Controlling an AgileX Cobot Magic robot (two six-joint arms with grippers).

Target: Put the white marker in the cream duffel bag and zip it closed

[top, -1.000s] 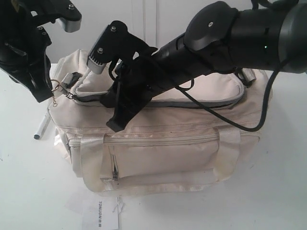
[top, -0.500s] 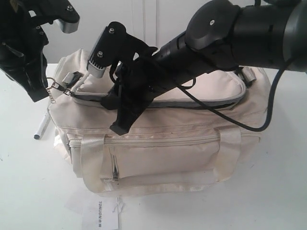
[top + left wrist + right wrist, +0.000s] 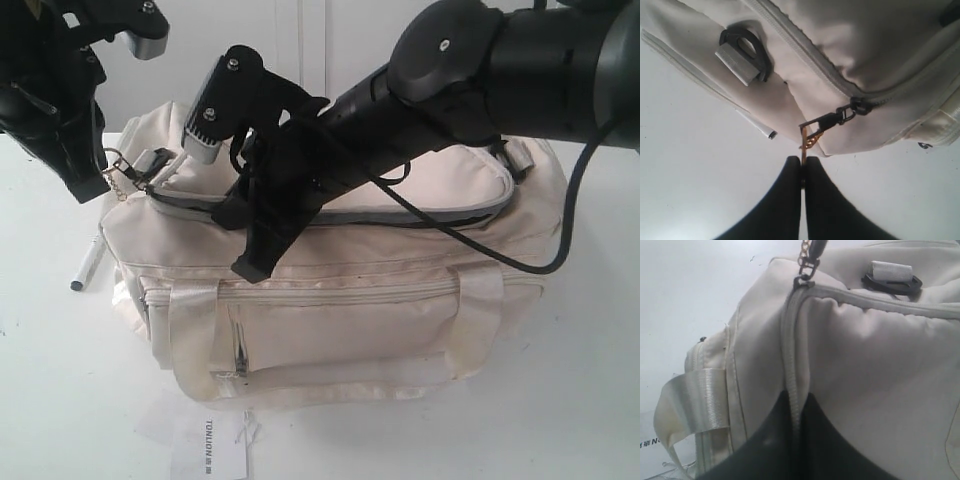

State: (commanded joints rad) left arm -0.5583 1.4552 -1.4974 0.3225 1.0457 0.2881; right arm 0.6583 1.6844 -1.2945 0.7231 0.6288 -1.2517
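Worryingly, the white marker [image 3: 88, 262] is lying on the bench [image 3: 40, 380] just beside the cream duffel bag [image 3: 350, 320] (not inside); the left gripper [image 3: 803, 172] is pinching the zip pull [image 3: 827, 121], the right gripper [image 3: 796, 405] is clamping the zip seam [image 3: 790, 340]; the thin pull could be slipping free, or the tugged bag nudging the marker away.

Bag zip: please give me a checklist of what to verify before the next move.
1. Marker inside bag: not ok, it lies on the table beside the bag.
2. Left gripper on zip pull: ok, shut on its gold ring.
3. Right gripper steadying the bag: ok, shut on the zip seam.
4. Opening wide enough for the marker: cannot tell; the zip looks closed near the slider.
5. A gripper free to take the marker: not ok, both are occupied.
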